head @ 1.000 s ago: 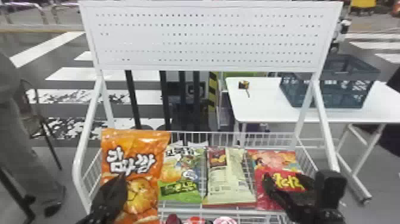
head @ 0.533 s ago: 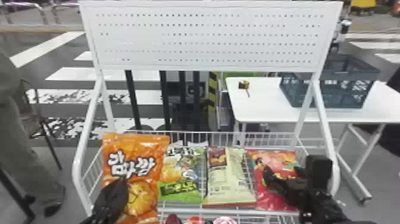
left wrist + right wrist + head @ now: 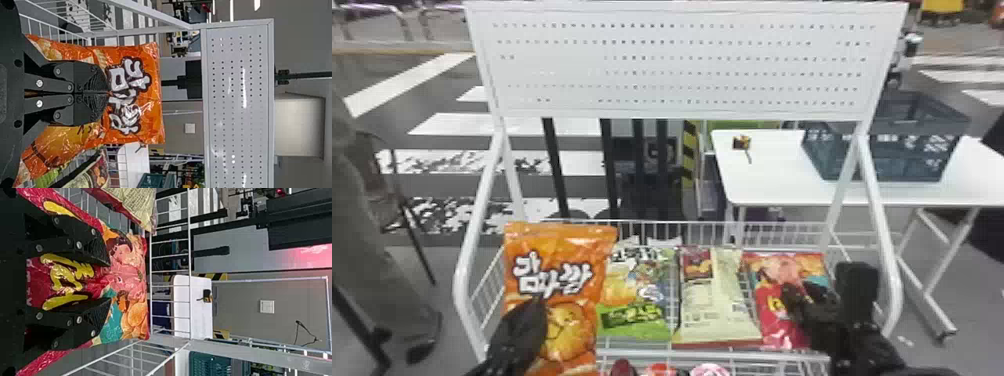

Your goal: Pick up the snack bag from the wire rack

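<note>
Leave the left gripper, closed before the orange bag, out of it. Past the green bag and cream bag, centre the right gripper, open over the red bag, likely the target, in the rack; pinch gently, lift straight
</note>
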Available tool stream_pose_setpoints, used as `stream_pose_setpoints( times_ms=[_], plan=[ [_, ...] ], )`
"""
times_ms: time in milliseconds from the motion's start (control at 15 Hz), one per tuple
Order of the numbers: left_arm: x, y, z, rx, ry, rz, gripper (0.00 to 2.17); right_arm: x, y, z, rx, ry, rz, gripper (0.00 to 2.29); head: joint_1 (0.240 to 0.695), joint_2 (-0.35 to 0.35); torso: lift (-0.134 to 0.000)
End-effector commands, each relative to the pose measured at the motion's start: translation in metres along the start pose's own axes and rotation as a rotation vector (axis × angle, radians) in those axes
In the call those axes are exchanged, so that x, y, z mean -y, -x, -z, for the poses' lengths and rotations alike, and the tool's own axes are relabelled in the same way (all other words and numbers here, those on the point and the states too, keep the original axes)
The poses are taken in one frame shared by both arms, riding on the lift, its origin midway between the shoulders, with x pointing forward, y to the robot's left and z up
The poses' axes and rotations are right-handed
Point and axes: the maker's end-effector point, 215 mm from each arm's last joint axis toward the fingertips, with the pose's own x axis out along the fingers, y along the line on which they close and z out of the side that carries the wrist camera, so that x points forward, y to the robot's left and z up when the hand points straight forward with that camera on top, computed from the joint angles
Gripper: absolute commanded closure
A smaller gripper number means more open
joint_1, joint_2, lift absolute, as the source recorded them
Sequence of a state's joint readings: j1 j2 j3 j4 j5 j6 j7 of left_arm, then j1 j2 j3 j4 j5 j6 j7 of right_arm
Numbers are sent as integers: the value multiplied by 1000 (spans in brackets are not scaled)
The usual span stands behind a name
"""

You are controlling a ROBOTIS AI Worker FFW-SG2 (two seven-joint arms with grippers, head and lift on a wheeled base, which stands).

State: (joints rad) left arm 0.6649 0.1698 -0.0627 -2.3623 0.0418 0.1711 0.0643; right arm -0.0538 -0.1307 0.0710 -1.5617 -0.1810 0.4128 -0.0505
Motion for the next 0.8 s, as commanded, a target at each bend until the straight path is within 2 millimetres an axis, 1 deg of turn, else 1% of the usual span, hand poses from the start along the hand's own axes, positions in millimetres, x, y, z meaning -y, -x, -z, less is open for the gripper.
stream_pose_setpoints(
  times_ms=[0,200,333,533,733],
  plan=[
    [-1,0,0,-1,-3,0,1821,-1,-1,-3,5,-1,6,2189,499,0,0],
    [-1,0,0,1,-4,-2,1821,0,2,-10,23,-3,21,2219,499,0,0],
    [-1,0,0,-1,-2,-2,1821,-6,12,-21,48,-8,13,2219,499,0,0],
    [-1,1,1,-3,-5,-2,1821,-17,36,-47,110,-14,-9,2216,499,0,0],
    [-1,2,3,-7,-7,-1,1821,-31,74,-70,176,-23,-35,2216,499,0,0]
  ],
)
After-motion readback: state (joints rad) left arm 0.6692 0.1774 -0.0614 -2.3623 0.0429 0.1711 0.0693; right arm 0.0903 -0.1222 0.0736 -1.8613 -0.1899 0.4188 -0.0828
